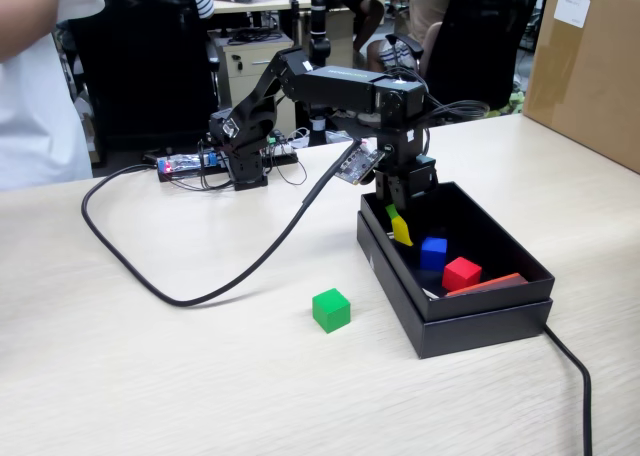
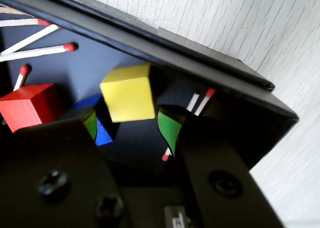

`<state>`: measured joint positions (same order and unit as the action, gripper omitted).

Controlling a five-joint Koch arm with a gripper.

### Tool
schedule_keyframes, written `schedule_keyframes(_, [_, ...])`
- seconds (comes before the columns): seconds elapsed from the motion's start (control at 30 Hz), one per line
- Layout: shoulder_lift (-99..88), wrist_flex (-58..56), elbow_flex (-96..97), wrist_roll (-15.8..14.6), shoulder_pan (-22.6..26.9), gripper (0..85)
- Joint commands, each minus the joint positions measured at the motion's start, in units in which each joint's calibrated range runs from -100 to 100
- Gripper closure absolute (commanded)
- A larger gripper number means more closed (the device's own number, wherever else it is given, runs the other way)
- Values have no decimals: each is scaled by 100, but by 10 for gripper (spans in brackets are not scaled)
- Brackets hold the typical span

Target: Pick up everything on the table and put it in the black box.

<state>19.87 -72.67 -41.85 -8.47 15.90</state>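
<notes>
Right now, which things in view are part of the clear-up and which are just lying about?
Job:
- green cube, on the table
- yellow cube, between the hand's open jaws over the black box
- blue cube and red cube, in the box

Lying about:
- thick black cable
- brown carton
- matchsticks in the box

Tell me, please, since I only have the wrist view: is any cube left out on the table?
Observer: Yes, one. A green cube sits on the table, outside the black box and to its left in the fixed view.
Operator: Thank you. Is anything lying near that cube?
Observer: A thick black cable curves across the table behind the cube. The two are clearly apart and do not touch.
</notes>
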Motion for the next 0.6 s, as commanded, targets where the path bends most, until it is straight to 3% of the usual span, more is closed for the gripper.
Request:
schedule_keyframes(0.0, [-708,23,-402,-5,-5,576])
schedule_keyframes(0.17, [-1809,23,-375,68,-200,576])
schedule_keyframes(0.3, [-2762,23,-502,366,-713,576])
schedule_keyframes(0.4, [-2647,23,-284,645,-1133,479])
schedule_keyframes(0.57, [-1626,31,-384,806,-1436,436])
